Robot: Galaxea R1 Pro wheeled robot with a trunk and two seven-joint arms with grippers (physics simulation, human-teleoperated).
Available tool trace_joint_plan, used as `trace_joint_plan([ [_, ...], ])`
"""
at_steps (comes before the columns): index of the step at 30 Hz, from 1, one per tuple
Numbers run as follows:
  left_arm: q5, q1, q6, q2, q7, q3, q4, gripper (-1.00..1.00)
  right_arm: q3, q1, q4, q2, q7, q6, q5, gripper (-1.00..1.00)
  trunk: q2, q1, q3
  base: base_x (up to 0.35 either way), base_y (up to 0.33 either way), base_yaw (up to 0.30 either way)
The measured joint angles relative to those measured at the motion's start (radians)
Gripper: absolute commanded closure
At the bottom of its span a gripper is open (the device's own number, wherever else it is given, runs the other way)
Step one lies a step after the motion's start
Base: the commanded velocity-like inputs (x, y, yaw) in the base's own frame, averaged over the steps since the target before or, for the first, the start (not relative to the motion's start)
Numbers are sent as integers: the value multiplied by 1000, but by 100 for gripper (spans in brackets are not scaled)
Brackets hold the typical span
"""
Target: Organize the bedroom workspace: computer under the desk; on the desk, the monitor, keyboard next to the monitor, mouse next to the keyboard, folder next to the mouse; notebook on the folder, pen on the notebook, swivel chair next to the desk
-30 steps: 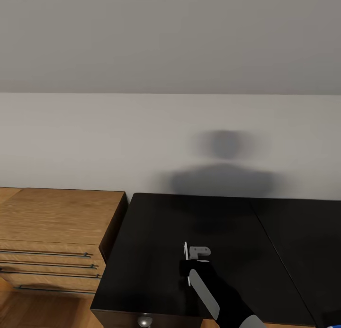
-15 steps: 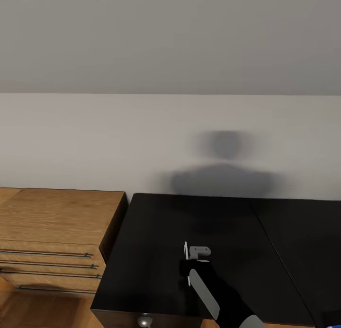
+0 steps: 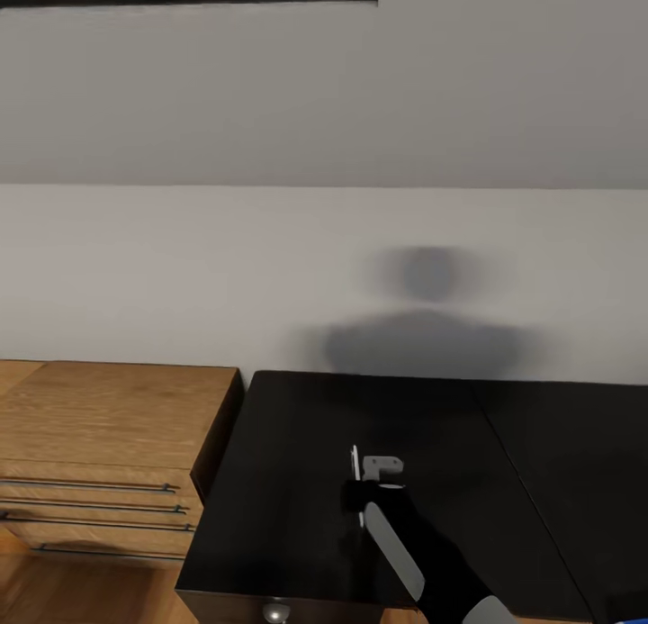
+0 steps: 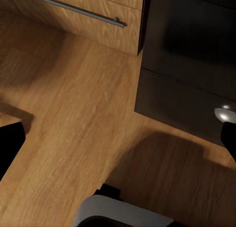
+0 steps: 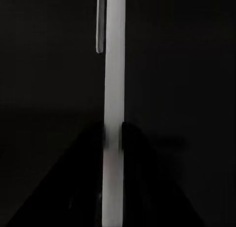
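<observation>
The desk (image 3: 297, 462) is showing a smooth, glossy black top with a straight seam running diagonally across its right part, and it is butting against a matte pale grey wall (image 3: 180, 273) on which a soft blurred shadow is lying. At the desk's near left corner a black drawer front with a small round metal knob (image 4: 225, 114) is facing outward. Just left of the desk, touching or nearly touching it, a light wooden drawer cabinet (image 3: 99, 426) with visible grain and thin dark bar handles is standing. Warm wood-plank floor (image 4: 73, 124) is lying in front of both.

The right gripper (image 3: 360, 498) is hovering over the near middle of the desk, its black arm with a grey stripe reaching in from the near right. It is pinching the pen (image 5: 114, 114), a slim, straight, pale stick with a small clip near its far end; the two dark fingers (image 5: 86, 168) are pressed against the pen's sides, and the pen is pointing away toward the wall above the black top.

The left gripper (image 4: 118, 138) is hanging low over the floor near the desk's corner, its dark fingertips spread wide apart with nothing between them.

The desk top around the pen is bare, with open surface stretching left to the edge, far to the wall, and right past the seam. A sliver of bright blue (image 3: 634, 619) is showing at the near right corner.
</observation>
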Motion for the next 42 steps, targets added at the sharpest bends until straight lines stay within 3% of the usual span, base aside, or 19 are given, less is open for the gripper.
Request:
trace_joint_plan([
  [2, 0, 0, 0, 0, 0, 0, 0, -100, 1, 0, -38, -20, 0, 17, 0, 100, 14, -8, 6, 0, 0, 0],
  [7, 0, 0, 0, -1, 0, 0, 0, -100, 1, 0, -104, -41, 0, 58, -2, 100, 49, -27, 22, 0, 0, 0],
  [14, 0, 0, 2, 0, 0, 0, 0, -100, 2, 0, -149, -48, 1, 127, -3, 100, 98, -54, 46, 0, 0, -74],
  [35, -1, 0, 2, 2, 0, -1, 0, -100, -1, 0, -198, -66, 1, 198, -3, 100, 98, -54, 51, 0, 0, -240],
  [42, -1, -1, 4, 2, -1, -2, 0, -100, -54, 0, -198, -68, 1, 206, -3, 100, 98, -54, 52, -64, -51, -258],
])
